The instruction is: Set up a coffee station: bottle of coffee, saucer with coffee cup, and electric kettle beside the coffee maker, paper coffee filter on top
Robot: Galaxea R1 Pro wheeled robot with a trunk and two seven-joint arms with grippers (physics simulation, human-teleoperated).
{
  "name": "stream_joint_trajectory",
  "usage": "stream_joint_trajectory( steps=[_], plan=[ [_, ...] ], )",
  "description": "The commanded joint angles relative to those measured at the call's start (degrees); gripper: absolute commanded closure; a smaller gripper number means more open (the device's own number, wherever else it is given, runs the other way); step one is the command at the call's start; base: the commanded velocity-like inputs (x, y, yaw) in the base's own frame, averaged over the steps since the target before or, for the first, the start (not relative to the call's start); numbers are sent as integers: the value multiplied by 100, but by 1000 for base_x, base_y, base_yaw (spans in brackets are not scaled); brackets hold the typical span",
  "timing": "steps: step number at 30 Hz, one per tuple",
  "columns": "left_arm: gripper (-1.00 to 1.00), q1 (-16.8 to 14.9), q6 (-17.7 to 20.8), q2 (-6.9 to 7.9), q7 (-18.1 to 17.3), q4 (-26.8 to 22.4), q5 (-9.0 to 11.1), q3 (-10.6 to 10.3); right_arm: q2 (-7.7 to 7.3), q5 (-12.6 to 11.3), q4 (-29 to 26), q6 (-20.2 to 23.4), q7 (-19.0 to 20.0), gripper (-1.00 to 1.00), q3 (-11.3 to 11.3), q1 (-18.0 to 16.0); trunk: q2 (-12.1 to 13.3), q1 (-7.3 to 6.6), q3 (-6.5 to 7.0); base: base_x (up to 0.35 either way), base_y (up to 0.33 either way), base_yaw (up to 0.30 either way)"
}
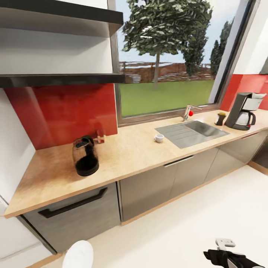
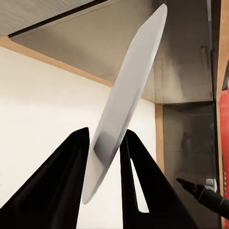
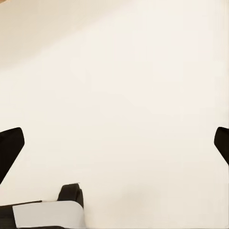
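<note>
Between the two black fingers (image 2: 62, 191) of the left gripper (image 2: 106, 157) sits the small flat round white saucer (image 2: 125, 100), clamped at its rim and held edge-on, so it stands tilted rather than level; in the head view its pale disc (image 1: 78, 255) hangs low over the cream floor (image 1: 178, 227), well short of the worktop. That edge grip looks chosen for carrying, and the plate will need turning flat before it can be set down. The right gripper (image 3: 114, 143) has its fingers spread wide with nothing between them, free for another item.

At the far right end of the long tan wood-look kitchen countertop (image 1: 126, 152) stands the tall black-and-white coffee maker (image 1: 243, 111), with the small dark bottle of coffee (image 1: 221, 118) just beside it. The small white coffee cup (image 1: 159, 138) rests near the steel sink (image 1: 191, 133), and the rounded glass electric kettle (image 1: 85, 156) waits towards the left end, well apart from the machine.
</note>
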Motion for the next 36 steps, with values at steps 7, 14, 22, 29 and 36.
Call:
stream_joint_trajectory(
  steps=[7,14,22,29,36],
  plan=[
    [100,-3,55,-20,602,-1,39,20,51,-167,-6,26,-170,-100,44,49,-14,5,-13,142,-254,-286],
    [100,-3,55,-67,669,-1,22,20,9,-306,-7,36,-201,-100,28,62,-14,5,-13,199,-235,-286],
    [100,-3,49,-144,681,-1,13,20,24,-324,-20,59,-872,-100,41,62,-14,5,-13,228,-234,-286],
    [100,-3,-21,-160,681,2,9,20,44,-269,-4,61,-882,-100,62,82,-14,5,-13,230,-234,-198],
    [100,-3,-404,-159,734,159,17,27,40,-255,-6,40,-862,-100,79,156,-14,5,-13,171,-241,-11]
  ],
)
